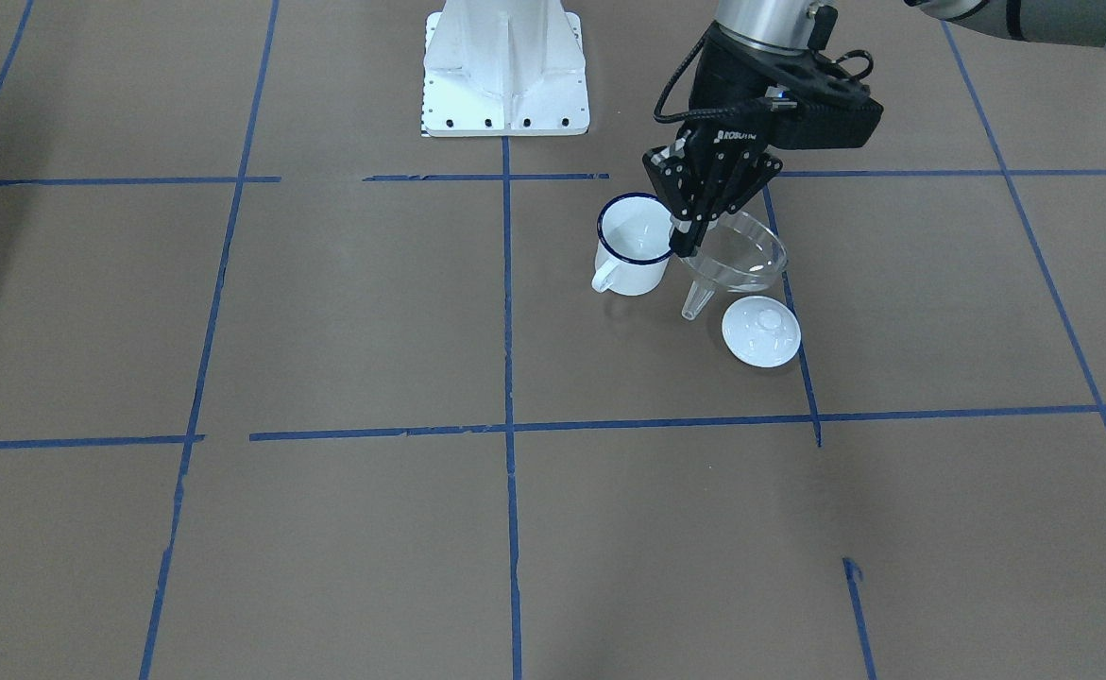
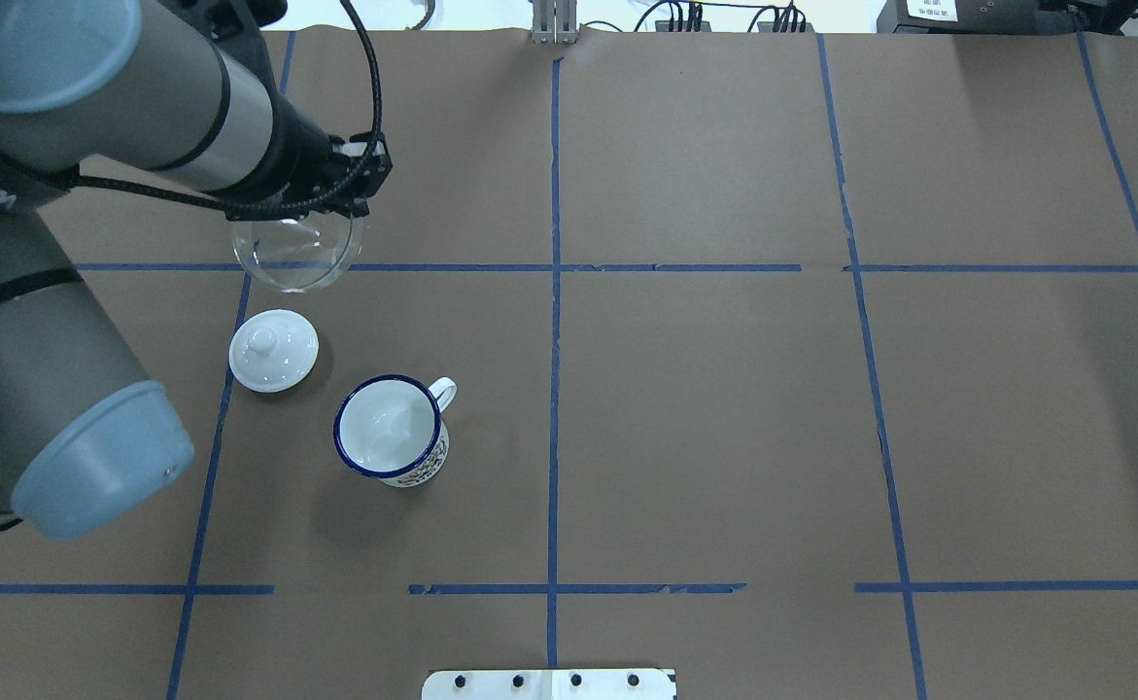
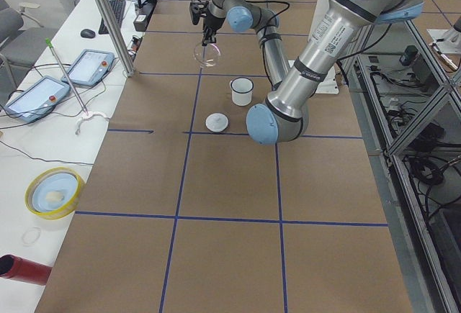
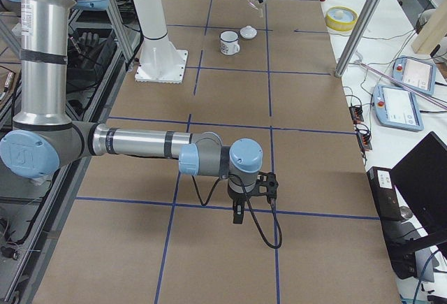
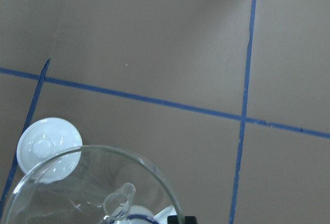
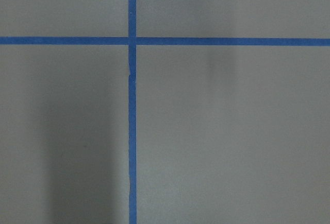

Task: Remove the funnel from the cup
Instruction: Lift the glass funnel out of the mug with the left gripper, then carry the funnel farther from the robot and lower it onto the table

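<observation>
Left gripper [image 1: 689, 236] pinches the clear funnel [image 1: 740, 257] by its rim, upper centre, beside the enamel mug [image 1: 632, 247]. Right gripper [image 4: 239, 214]: open.

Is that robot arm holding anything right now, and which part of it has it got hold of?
Yes. The left gripper holds the clear funnel, pinched at the edge of its wide rim, out of the white mug.
</observation>
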`<state>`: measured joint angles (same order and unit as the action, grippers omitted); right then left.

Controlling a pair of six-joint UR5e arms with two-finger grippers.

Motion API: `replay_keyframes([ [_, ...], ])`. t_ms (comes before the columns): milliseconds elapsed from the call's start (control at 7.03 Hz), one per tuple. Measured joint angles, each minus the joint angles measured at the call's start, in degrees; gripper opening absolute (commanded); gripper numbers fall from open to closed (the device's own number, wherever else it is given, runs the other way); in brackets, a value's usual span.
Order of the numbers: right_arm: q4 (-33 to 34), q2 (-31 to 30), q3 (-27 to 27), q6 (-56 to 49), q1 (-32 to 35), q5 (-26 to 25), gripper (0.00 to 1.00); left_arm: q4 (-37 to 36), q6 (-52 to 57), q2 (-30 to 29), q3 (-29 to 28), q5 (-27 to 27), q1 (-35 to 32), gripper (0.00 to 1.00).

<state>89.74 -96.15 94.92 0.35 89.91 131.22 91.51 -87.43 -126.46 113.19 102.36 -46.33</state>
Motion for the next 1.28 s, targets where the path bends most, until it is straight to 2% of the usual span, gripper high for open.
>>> replay_keyframes([
  [426, 0.0, 0.0, 0.0, 0.0, 0.0, 0.0, 1.0, 25.4, -16.7, 3.0, -15.0, -15.3, -0.4, 0.0],
  [711, 0.0, 0.0, 0.0, 0.0, 0.0, 0.0, 1.0, 40.0, -27.1, 4.9, -25.4, -27.3, 2.5, 0.0],
  [995, 0.0, 0.0, 0.0, 0.0, 0.0, 0.0, 1.0, 47.0, -34.2, 5.2, -31.4, -38.2, 7.8, 0.0],
  [1279, 0.0, 0.0, 0.0, 0.0, 0.0, 0.0, 1.0, 48.7, -38.0, 4.9, -34.4, -40.7, 9.9, 0.0],
])
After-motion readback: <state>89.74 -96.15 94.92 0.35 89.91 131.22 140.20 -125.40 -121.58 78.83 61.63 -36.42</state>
